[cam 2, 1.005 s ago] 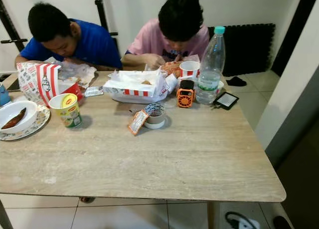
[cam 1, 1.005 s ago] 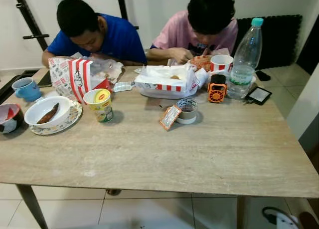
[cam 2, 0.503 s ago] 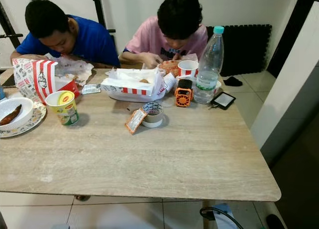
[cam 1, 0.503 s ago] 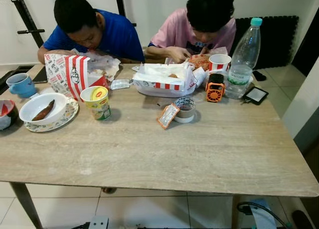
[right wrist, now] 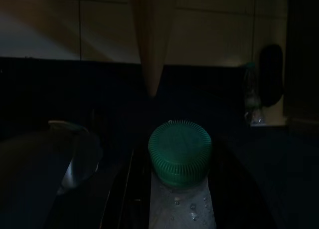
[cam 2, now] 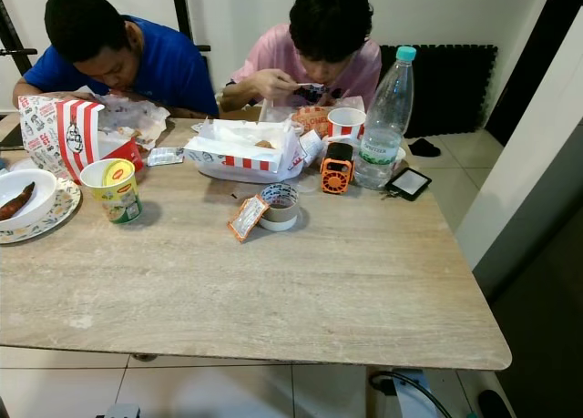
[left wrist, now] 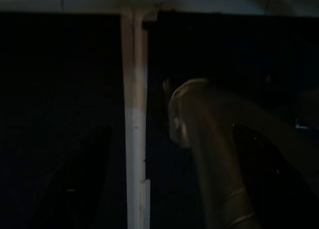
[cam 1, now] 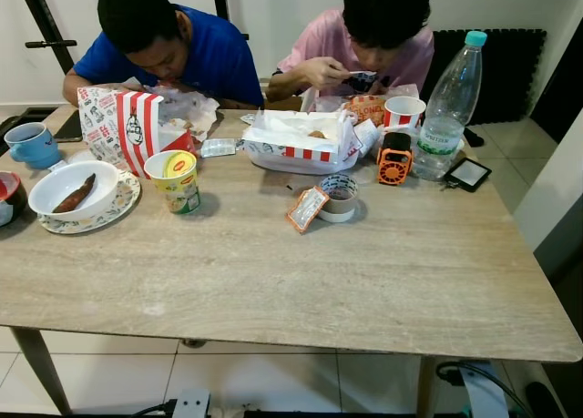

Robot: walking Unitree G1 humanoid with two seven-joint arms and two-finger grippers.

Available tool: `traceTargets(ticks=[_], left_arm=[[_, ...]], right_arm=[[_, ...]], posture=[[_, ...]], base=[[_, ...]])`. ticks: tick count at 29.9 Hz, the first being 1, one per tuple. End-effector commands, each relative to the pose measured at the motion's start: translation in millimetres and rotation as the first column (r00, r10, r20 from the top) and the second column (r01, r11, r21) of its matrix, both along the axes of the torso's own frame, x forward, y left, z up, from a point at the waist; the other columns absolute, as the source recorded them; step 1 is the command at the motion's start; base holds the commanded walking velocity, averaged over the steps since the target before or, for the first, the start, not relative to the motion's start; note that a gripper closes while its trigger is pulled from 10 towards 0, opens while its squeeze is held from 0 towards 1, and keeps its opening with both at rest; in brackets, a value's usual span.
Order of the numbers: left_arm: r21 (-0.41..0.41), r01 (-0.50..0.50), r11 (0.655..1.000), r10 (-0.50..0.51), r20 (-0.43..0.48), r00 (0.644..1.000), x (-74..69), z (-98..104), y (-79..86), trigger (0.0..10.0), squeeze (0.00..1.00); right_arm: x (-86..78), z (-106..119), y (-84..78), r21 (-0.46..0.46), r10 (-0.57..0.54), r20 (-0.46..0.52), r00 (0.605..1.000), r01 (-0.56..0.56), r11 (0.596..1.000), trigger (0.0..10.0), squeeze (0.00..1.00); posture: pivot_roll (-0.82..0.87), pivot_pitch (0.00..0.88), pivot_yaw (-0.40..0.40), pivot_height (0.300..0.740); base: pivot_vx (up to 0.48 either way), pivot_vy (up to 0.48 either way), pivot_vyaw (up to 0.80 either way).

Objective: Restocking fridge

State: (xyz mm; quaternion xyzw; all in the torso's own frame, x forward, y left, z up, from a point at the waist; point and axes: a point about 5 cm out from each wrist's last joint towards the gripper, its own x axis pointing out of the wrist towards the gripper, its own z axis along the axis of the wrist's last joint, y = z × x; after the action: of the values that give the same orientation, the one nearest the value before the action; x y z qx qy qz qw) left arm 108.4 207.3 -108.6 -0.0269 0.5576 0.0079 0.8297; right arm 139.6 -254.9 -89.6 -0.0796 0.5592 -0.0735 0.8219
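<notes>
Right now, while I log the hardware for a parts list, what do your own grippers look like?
The right gripper has two long, plain black jaws, seen as dark bars flanking the bottle; no markings or cables can be made out. The left wrist view is too dark to describe that side.

The red bowl (cam 1: pixel 7 198) is cut off by the left eye view's edge. In the dark right wrist view, only the bottle's green cap (right wrist: pixel 180 152) and wet neck are clear. The left wrist view is too murky to identify its pale post (left wrist: pixel 135 124).
</notes>
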Motion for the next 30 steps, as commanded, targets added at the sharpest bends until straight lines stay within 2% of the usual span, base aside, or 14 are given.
traceTargets(ticks=[1,3,9,11,12,13,14,15,16,17,20,22,24,30], left_arm=[[0.019,0.001,1.000,-0.001,-0.019,1.000,-5.0,0,6.7,10.0,0.00],[0.008,-0.024,1.000,0.024,-0.044,0.999,-16.8,-4,3.3,10.0,0.00],[-0.016,-0.048,0.999,0.047,-0.062,0.997,-23.6,-6,-4.3,10.0,0.00],[-0.013,-0.006,1.000,0.005,-0.058,0.998,-17.2,-6,-8.0,10.0,0.00],[-0.008,-0.004,1.000,0.004,-0.034,0.999,-6.7,-4,-9.0,10.0,0.00],[-0.008,-0.004,1.000,0.004,-0.034,0.999,-6.7,-4,-9.0,10.0,0.00],[-0.008,-0.009,1.000,0.009,-0.005,1.000,4.2,-1,-9.9,10.0,0.00],[-0.012,-0.017,1.000,0.017,0.020,1.000,12.7,1,-10.9,10.0,0.00],[-0.012,-0.017,1.000,0.017,0.020,1.000,12.7,1,-10.9,10.0,0.00],[-0.015,-0.009,1.000,0.009,0.037,0.999,18.6,3,-12.2,10.0,0.00],[-0.013,0.009,1.000,-0.008,0.034,0.999,19.5,3,-13.0,10.0,0.00],[-0.009,0.020,1.000,-0.020,0.026,0.999,18.3,3,-13.0,10.0,0.00],[-0.002,0.018,1.000,-0.018,0.000,1.000,9.2,0,-10.7,10.0,0.00],[-0.001,0.010,1.000,-0.010,-0.035,0.999,-5.5,-3,-8.1,10.0,0.00]], right_arm=[[1.6,0,1.6,0.002,-0.014,0.008,1.000,0.014,1.000,10.0,0.00],[-2.5,-1,0.4,0.002,-0.017,-0.007,1.000,0.017,1.000,10.0,0.00],[5.9,3,-3.1,-0.003,-0.028,0.018,0.999,0.028,1.000,10.0,0.00],[18.7,9,-5.3,-0.010,-0.031,0.056,0.998,0.032,0.999,10.0,0.00],[25.0,11,-5.3,-0.015,-0.017,0.069,0.997,0.018,1.000,10.0,0.00],[25.0,11,-5.3,-0.015,-0.017,0.069,0.997,0.018,1.000,10.0,0.00],[29.0,13,-4.5,-0.018,-0.003,0.075,0.997,0.004,1.000,10.0,0.00],[30.2,13,-3.2,-0.017,0.004,0.074,0.997,-0.003,1.000,10.0,0.00],[30.2,13,-3.2,-0.017,0.004,0.074,0.997,-0.003,1.000,10.0,0.00],[28.0,11,-1.2,-0.011,-0.003,0.067,0.998,0.004,1.000,10.0,0.00],[24.1,9,2.2,0.001,-0.014,0.056,0.998,0.014,1.000,10.0,0.00],[20.8,6,5.2,0.011,-0.024,0.047,0.999,0.023,1.000,10.0,0.00],[14.3,2,10.5,0.026,-0.037,0.030,0.999,0.036,0.999,10.0,0.00],[9.1,0,10.7,0.027,-0.039,0.017,0.999,0.038,0.999,10.0,0.00]], posture=[[0.04,0.000,-0.019,0.740],[0.05,0.000,-0.027,0.740],[0.03,0.000,-0.015,0.740],[0.02,0.000,-0.022,0.740],[0.03,0.000,-0.030,0.740],[0.03,0.000,-0.030,0.740],[0.03,0.000,-0.030,0.740],[0.03,0.000,-0.030,0.740],[0.03,0.000,-0.030,0.740],[0.03,0.000,-0.030,0.740],[0.02,0.000,-0.017,0.740],[0.02,0.000,-0.016,0.740],[0.02,0.000,-0.004,0.740],[0.03,0.000,-0.001,0.740]], base=[[0.000,0.000,0.00],[0.000,0.000,0.00],[0.000,0.000,0.00],[0.000,0.000,0.00],[0.000,0.000,0.00],[0.000,0.000,0.00],[0.000,0.000,0.00],[0.000,0.000,0.00],[0.000,0.000,0.00],[0.000,0.000,0.00],[0.000,0.000,0.00],[0.000,0.000,0.00],[0.000,0.000,0.00],[0.000,0.000,0.00]])
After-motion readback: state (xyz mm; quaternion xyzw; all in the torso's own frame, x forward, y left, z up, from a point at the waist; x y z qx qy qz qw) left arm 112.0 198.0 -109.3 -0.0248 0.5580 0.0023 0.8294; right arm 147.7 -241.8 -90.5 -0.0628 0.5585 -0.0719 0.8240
